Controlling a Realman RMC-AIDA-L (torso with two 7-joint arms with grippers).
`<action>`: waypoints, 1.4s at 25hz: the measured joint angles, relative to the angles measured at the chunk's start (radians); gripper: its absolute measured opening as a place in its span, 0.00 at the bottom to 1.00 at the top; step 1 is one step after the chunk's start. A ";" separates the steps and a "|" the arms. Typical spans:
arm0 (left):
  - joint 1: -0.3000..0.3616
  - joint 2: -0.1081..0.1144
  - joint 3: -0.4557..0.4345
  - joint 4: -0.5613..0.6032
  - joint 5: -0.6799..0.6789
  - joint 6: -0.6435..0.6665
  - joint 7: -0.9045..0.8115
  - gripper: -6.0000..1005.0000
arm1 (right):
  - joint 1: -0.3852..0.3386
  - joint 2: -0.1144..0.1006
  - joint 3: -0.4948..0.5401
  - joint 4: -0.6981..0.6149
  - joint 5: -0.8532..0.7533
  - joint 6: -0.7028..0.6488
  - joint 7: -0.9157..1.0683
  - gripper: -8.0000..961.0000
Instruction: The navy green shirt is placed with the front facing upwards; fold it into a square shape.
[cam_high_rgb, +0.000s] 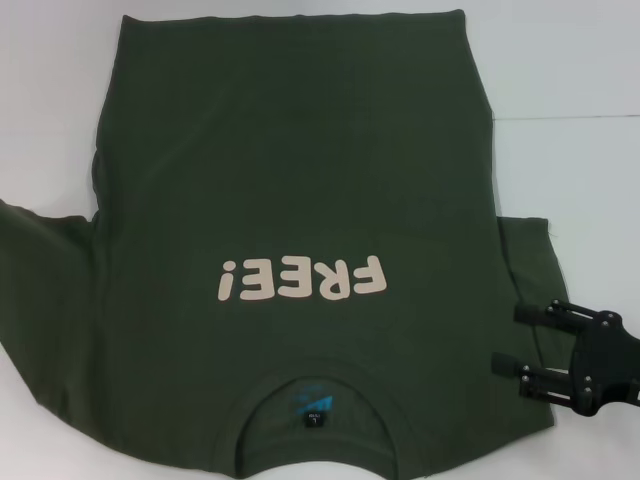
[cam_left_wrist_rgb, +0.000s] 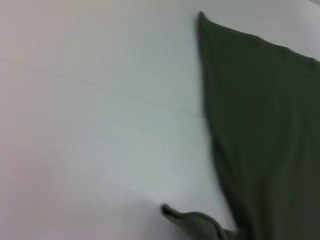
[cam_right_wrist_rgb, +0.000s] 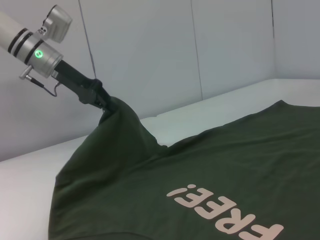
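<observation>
The navy green shirt (cam_high_rgb: 290, 170) lies front up on the white table, its cream "FREE!" lettering (cam_high_rgb: 302, 280) and collar (cam_high_rgb: 315, 405) toward me. At the near right, my right gripper (cam_high_rgb: 515, 340) hovers over the right sleeve (cam_high_rgb: 525, 260) with its two black fingers apart and nothing between them. My left gripper is outside the head view. In the right wrist view the left gripper (cam_right_wrist_rgb: 102, 100) is shut on the shirt's (cam_right_wrist_rgb: 200, 165) left sleeve, holding it up in a peak. The left wrist view shows only a shirt edge (cam_left_wrist_rgb: 265, 125) and bare table.
White table (cam_high_rgb: 570, 60) surrounds the shirt, with bare surface on the far right and far left. White wall panels (cam_right_wrist_rgb: 150, 50) rise behind the table in the right wrist view.
</observation>
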 joint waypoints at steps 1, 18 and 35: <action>-0.004 0.000 0.001 0.000 -0.013 0.019 -0.001 0.03 | 0.000 0.000 0.000 0.000 0.000 0.000 0.000 0.81; -0.005 -0.141 0.162 -0.029 -0.270 0.085 0.011 0.05 | 0.011 0.003 -0.001 0.001 0.000 0.006 0.000 0.81; 0.034 -0.164 0.187 -0.170 -0.389 -0.012 0.158 0.17 | 0.014 0.005 0.004 0.002 0.000 0.002 0.000 0.81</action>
